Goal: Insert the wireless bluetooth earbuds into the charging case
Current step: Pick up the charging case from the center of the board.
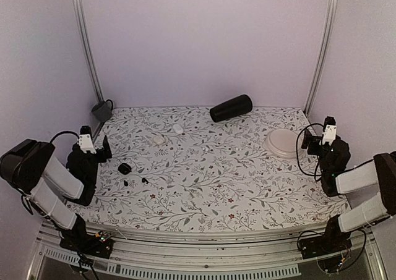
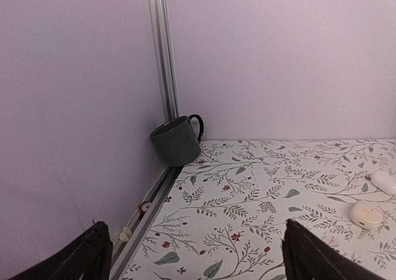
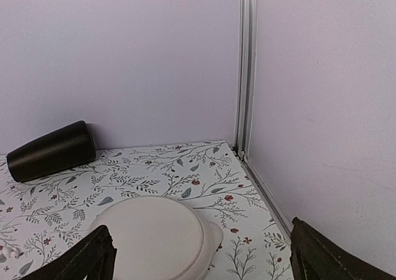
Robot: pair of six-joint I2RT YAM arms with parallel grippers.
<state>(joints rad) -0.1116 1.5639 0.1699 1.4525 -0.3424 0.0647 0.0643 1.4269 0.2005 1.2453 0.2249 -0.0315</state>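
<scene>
Overhead view spans the table (image 1: 247, 187); wrist views face far corners

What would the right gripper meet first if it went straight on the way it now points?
Hard to say. The round off-white ceramic-looking dish lies low and just ahead of the open right gripper. Depth is hard to judge, so the gripper might meet the dish or pass above it.

The middle of the floral-patterned tabletop (image 1: 235, 181) is left open. The far edge is blocked by a black cylinder (image 1: 231, 108) lying on its side, and the far-left corner by a dark grey ceramic mug (image 1: 102, 111). A round white dish (image 1: 283, 143) is set just ahead of the right gripper (image 3: 199, 230).
</scene>
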